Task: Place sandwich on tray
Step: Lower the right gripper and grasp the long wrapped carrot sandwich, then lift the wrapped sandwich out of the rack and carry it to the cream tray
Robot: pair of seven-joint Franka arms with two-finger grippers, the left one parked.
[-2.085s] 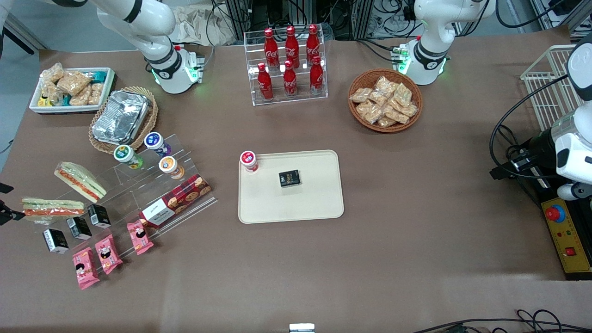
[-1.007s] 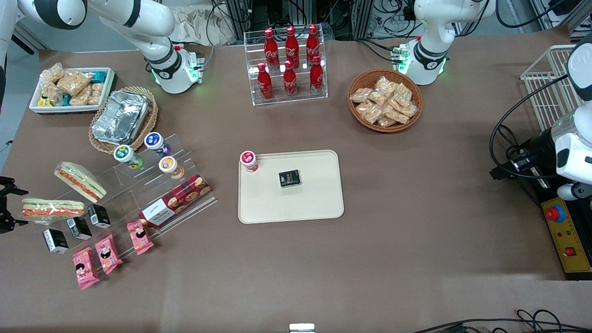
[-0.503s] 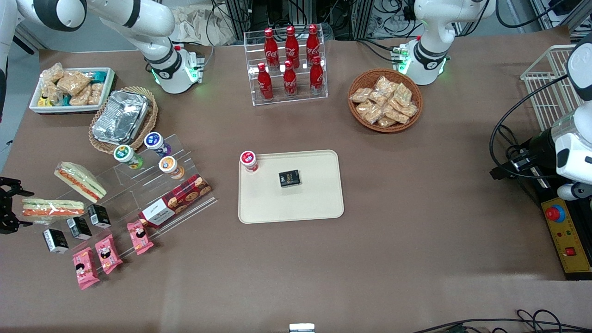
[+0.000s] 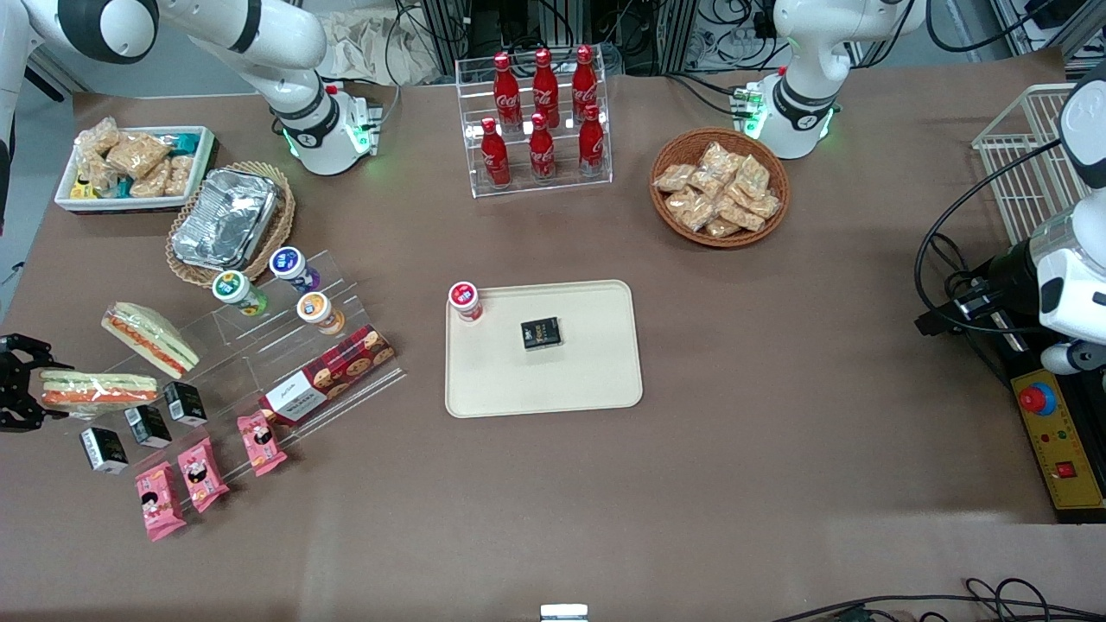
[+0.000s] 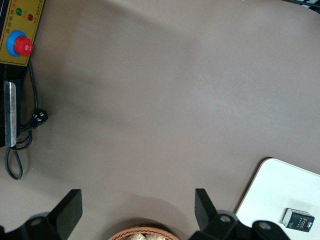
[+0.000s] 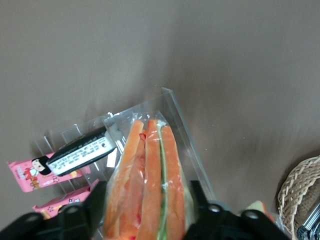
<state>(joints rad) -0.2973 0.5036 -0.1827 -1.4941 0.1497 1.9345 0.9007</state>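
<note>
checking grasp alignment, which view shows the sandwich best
The right wrist view: the sandwich fills it between the open gripper jaws. The front view shows it small at the table's edge; the left wrist view misses it.

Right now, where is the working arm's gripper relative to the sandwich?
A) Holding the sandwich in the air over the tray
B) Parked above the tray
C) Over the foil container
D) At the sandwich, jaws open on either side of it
D: the gripper sits at the end of the sandwich toward the working arm's end of the table, jaws open astride it in the wrist view, far from the tray.
</note>
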